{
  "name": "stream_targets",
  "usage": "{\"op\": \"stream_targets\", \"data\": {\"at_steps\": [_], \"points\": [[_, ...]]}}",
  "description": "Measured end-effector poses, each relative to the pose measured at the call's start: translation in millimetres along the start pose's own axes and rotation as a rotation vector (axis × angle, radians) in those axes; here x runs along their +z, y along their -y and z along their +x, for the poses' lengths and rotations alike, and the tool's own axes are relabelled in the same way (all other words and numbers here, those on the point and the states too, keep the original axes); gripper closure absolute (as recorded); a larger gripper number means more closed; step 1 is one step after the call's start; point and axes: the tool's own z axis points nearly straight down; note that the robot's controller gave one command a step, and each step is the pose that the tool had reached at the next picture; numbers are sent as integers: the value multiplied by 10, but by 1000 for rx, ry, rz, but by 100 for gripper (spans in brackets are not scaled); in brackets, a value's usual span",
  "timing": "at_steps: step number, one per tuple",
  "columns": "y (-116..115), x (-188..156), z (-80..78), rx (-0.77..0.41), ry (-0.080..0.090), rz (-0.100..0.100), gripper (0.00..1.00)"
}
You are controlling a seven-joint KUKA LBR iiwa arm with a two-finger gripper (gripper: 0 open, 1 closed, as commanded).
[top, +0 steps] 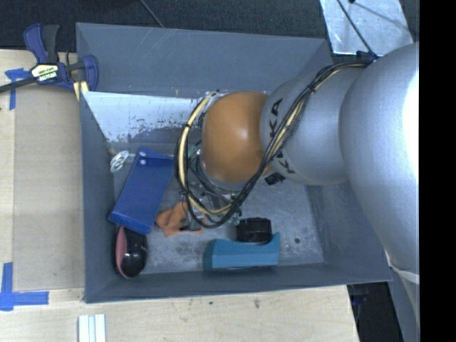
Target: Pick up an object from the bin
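Below the arm's wrist, my gripper hangs low over the middle of the bin floor, largely hidden by the wrist and cables. Just to its left and touching or nearly touching it lies a small crumpled orange piece. A flat blue box lies tilted further left. A black round cap-like thing sits just right of the gripper, beside a teal block along the front wall.
A dark red and black oval thing lies in the front left corner. A small clear ring-shaped thing rests near the back left wall. The arm covers the bin's right and back parts.
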Motion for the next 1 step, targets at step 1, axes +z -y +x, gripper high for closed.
{"op": "stream_targets", "data": {"at_steps": [1], "points": [[0,0,0,0,0,0,100]]}}
